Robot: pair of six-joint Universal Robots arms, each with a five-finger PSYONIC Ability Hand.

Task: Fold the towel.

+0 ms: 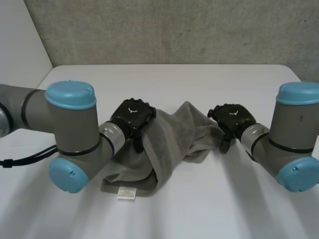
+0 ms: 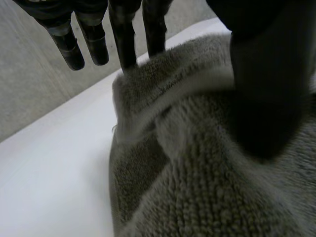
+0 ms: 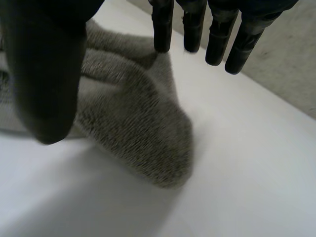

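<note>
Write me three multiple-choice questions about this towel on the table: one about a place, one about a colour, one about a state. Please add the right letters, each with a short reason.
1. Where is the white label?
A. At the edge of the towel nearest the robot.
B. On top of the towel's highest fold.
C. Alone, far away from the towel.

2. What colour is the towel?
A. Blue.
B. Grey.
C. Red.

3. How does the towel lie?
A. Spread out flat.
B. Bunched up in loose folds.
C. Folded into a neat square.

Answers:
1 A: in the head view the label lies at the near hem.
2 B: the cloth is grey in every view.
3 B: it rises in uneven folds between the left hand and the right hand.
</note>
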